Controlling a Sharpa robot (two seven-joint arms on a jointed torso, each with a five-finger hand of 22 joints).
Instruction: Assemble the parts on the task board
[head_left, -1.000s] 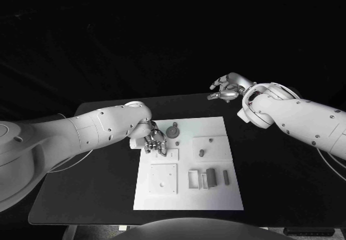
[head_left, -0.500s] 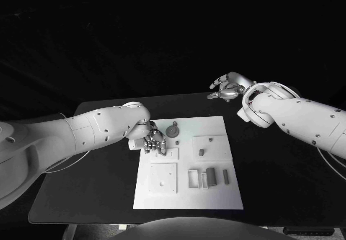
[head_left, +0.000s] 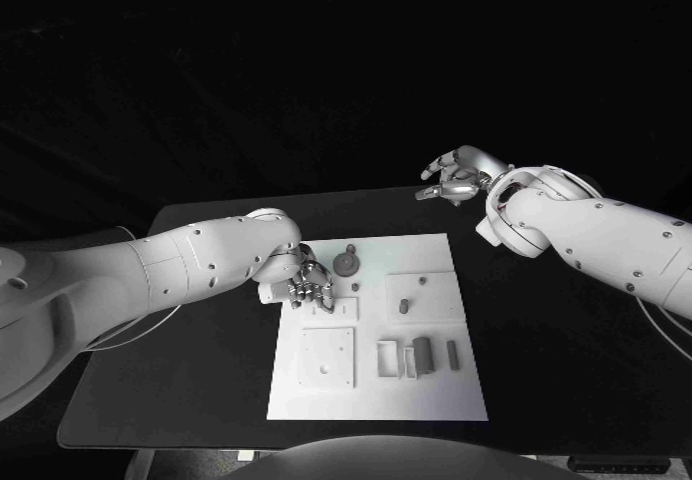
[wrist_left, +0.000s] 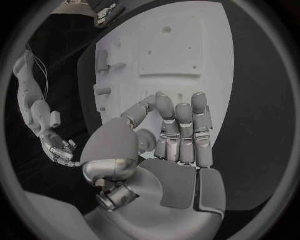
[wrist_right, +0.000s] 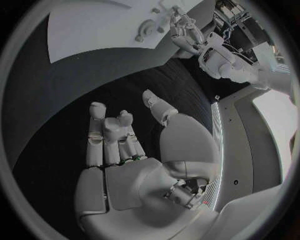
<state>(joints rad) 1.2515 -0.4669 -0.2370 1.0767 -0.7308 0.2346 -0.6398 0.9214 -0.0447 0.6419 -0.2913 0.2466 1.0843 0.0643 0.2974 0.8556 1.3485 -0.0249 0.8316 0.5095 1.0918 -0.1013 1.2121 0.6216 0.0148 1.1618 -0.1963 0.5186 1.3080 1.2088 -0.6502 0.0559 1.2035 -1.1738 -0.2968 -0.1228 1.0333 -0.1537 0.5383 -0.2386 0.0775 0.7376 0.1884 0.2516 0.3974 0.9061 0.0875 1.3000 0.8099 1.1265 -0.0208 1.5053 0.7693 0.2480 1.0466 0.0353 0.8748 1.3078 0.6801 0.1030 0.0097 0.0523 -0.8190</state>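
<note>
The assembly is judged to be at an early stage. On the flat white rectangular task board (head_left: 378, 325), which lies in the middle of the black worktop (head_left: 202, 330), several small grey parts are seen lying loose: a round disc-shaped part (head_left: 345, 263) near the far edge, a small peg-like part (head_left: 405, 303) on a raised square plate, and a dark cylinder with a slim bar (head_left: 451, 352) beside it toward the near side. A square plate with holes (head_left: 327, 356) is seen on the near left of the board, and nothing can be made out standing in it. Most of the fitting is therefore taken to remain. The left robot hand (head_left: 307, 288) is placed over the far left corner of the board, just beside the disc, with its fingers (wrist_left: 178, 125) held together and pointing down toward the white surface; whether the fingertips touch the board or pinch a small part cannot be told. The right robot hand (head_left: 459, 172) is held well apart from the board, raised over the worktop, with fingers loosely curled and nothing held in it.
</note>
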